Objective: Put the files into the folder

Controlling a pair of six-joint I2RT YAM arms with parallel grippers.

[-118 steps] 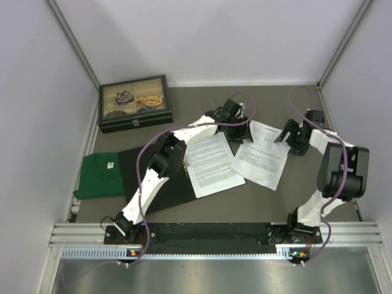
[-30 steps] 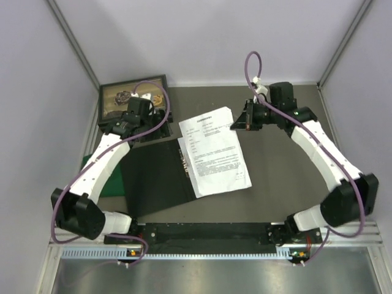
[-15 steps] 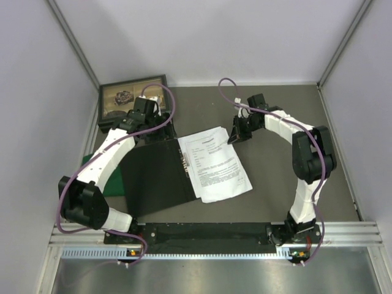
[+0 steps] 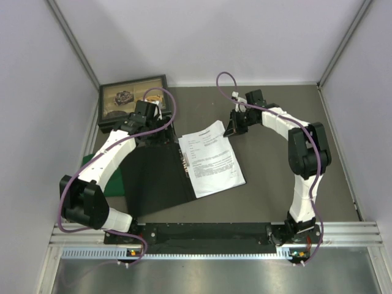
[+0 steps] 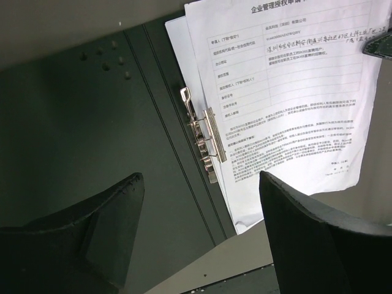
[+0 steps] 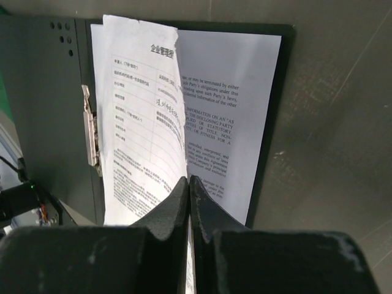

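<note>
Grey table mat (image 4: 288, 184). Open folder (image 4: 153, 177) at centre; files (image 4: 211, 160) on its half at 3 o'clock of the metal clip (image 5: 203, 136). Right gripper (image 6: 187, 181) pinched on top sheet (image 6: 138, 135), 1 o'clock corner; left gripper (image 5: 201, 184) spread, empty. Risk: sheet buckles or skews off stack if dragged.

The files (image 4: 211, 159) lie on the open folder's (image 4: 156, 177) right half.

Top sheet (image 5: 275, 92) headed "企业管理授权申请"; lower sheet (image 6: 233, 92): "INFORMATION ON AN".
</note>
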